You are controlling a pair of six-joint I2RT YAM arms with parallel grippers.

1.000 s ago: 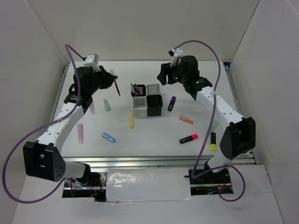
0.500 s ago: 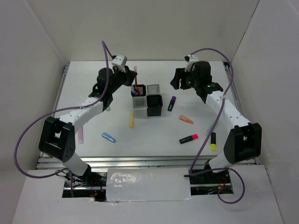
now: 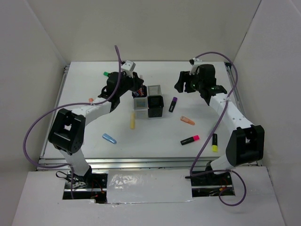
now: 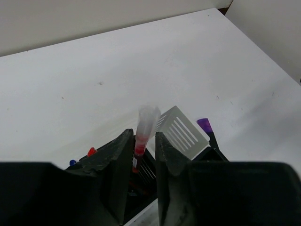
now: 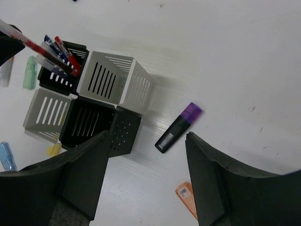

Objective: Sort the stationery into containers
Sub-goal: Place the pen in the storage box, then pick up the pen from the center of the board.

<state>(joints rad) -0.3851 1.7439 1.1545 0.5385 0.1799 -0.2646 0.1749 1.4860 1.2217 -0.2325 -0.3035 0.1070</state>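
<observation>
**Red pen over the pen cup, right hand waiting above the purple highlighter**

Our left hand (image 4: 143, 141) has its two fingers drawn close together with a red pen (image 4: 146, 122) standing between them, tip down. The pen is blurred, and we cannot tell whether the fingers are pinching it or merely flank it. It is held nearly upright because it has to slip through the narrow mouth of the black cup (image 5: 52, 79) directly below. That cup already holds a bunch of thin red and blue pens, so we judge it to be the cup for this sort.

The cup is the far-left one of the containers (image 5: 115, 82), four joined cups with black and silver on the diagonals. The other three look empty from here.

Our right hand (image 5: 143, 141) hangs with fingers spread wide and nothing between them. It is just right of the block, above the purple highlighter (image 5: 178, 127) lying flat on the surface (image 3: 155, 141). We read that as lining up the next pick.

Further out lie an orange marker (image 3: 187, 120), a yellow marker (image 3: 132, 121), a blue marker (image 3: 109, 138) and two dark highlighters (image 3: 190, 140), so much of the sorting remains.
</observation>
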